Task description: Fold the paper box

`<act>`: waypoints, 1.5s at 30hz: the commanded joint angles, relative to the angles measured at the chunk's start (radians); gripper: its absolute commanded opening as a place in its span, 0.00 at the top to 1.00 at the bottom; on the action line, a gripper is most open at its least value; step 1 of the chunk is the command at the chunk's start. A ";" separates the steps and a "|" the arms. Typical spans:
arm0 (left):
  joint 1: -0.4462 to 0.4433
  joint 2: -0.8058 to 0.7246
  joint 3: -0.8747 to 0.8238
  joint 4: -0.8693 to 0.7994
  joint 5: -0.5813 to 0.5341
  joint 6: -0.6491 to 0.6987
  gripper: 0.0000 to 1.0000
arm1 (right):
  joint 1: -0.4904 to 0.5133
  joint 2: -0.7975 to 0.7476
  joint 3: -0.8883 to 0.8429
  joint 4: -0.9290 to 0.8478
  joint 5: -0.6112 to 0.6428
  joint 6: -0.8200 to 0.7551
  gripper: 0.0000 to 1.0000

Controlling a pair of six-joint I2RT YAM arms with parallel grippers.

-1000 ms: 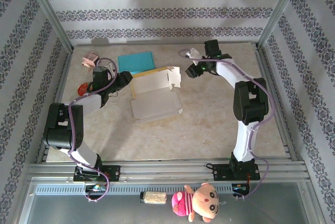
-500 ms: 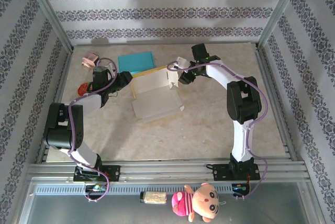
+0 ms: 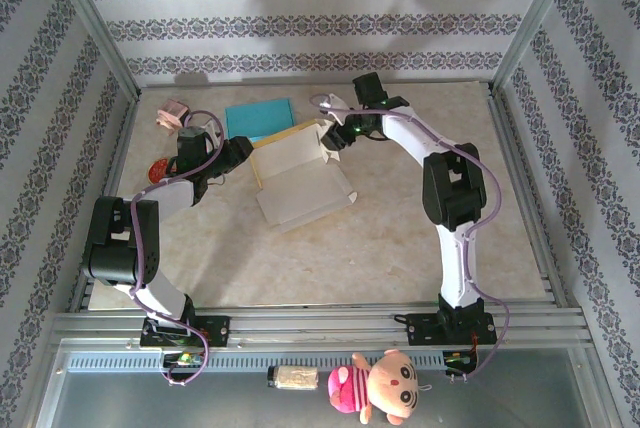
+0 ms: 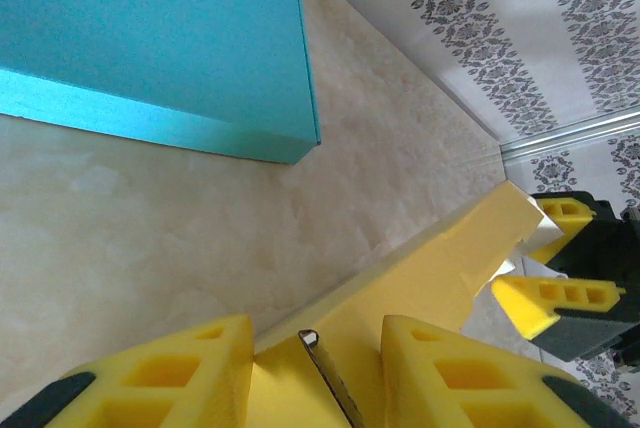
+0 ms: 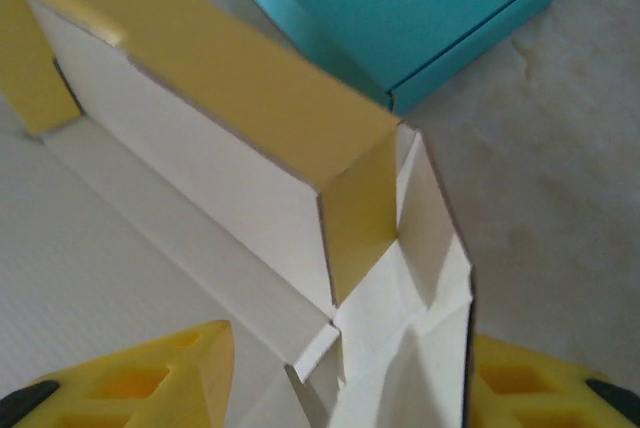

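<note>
My left fingers (image 4: 150,373) sat each side of the yellow wall (image 4: 440,268) of the paper box (image 3: 300,183); squeezing or not, I could not tell. My right fingers (image 5: 140,368) stood open around a corner flap (image 5: 410,348). The box, near the middle of the table (image 3: 400,238), looked light and bendy, best held by its walls.

— What can't you read?
— In my left wrist view the bottom edge cuts off the left gripper (image 4: 318,348), so I can't tell whether it pinches the paper box (image 4: 430,268). The teal box (image 4: 150,38) runs off top and left.
— Overhead?
— Upper left, the pink thing (image 3: 172,113) and red thing (image 3: 158,170) are too small to name; my left arm (image 3: 168,194) hides part of the red one.
</note>
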 commanded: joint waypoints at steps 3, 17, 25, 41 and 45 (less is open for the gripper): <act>-0.015 0.006 -0.008 -0.022 0.026 0.021 0.62 | 0.001 0.025 0.039 -0.036 -0.131 0.254 0.51; -0.050 -0.195 0.238 -0.459 -0.090 0.573 0.16 | 0.039 -0.167 -0.236 0.167 0.139 0.387 0.51; -0.130 -0.052 0.501 -0.760 -0.026 0.819 0.17 | 0.052 -0.203 -0.325 0.185 0.233 0.387 0.54; -0.251 0.264 0.757 -1.046 0.002 1.078 0.17 | 0.108 -0.232 -0.390 0.290 0.387 0.460 0.91; -0.262 0.298 0.760 -1.049 -0.016 1.082 0.23 | 0.112 -0.231 -0.387 0.295 0.379 0.478 0.91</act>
